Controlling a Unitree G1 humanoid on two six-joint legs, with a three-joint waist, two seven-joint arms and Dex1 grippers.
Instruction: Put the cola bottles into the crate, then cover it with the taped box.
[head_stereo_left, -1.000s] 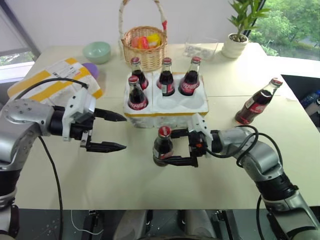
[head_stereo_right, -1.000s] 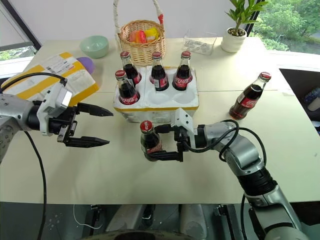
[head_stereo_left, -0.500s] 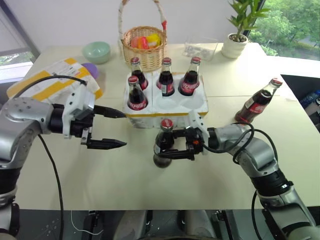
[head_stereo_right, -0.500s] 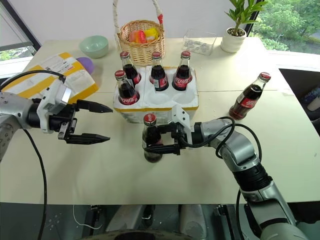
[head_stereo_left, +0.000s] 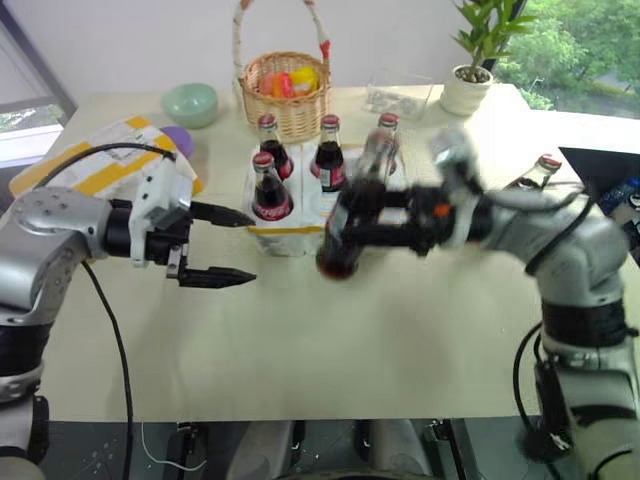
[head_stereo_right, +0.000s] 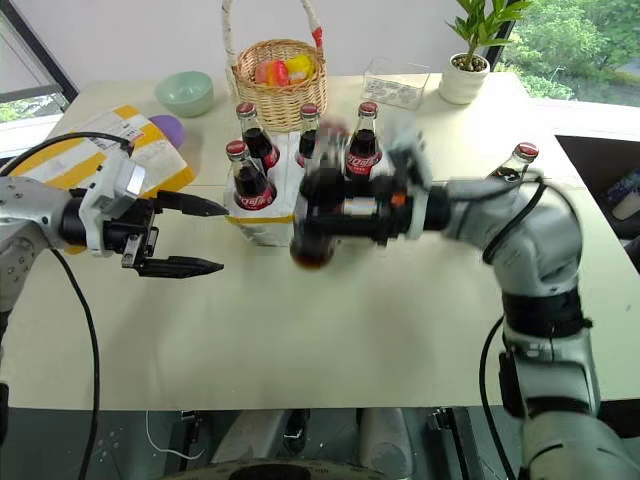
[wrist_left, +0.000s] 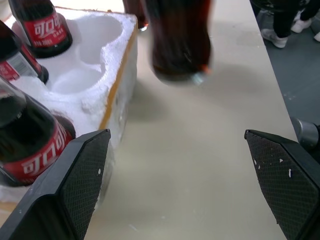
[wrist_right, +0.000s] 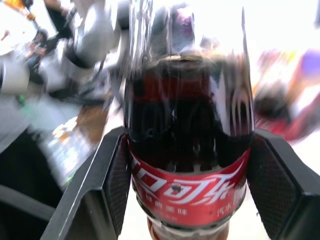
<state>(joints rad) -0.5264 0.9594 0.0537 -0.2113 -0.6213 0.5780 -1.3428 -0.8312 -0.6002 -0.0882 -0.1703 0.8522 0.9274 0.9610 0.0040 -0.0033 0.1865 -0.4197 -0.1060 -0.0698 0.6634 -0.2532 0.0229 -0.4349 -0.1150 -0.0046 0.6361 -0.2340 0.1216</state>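
Your right end effector (head_stereo_right: 335, 215), clamped on a red-labelled dark glass cola bottle (head_stereo_right: 318, 215), has lifted it off the tabletop (head_stereo_right: 400, 330); left end effector (head_stereo_right: 195, 236) gapes apart.

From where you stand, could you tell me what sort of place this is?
Probably an office or lab by a window: a pale table, a potted plant with trees outside, and people's shoes on a grey floor.

Glossy glass cola bottles (wrist_left: 31, 150), rough white foam crate (wrist_left: 107, 37), wicker basket (head_stereo_left: 287, 95).
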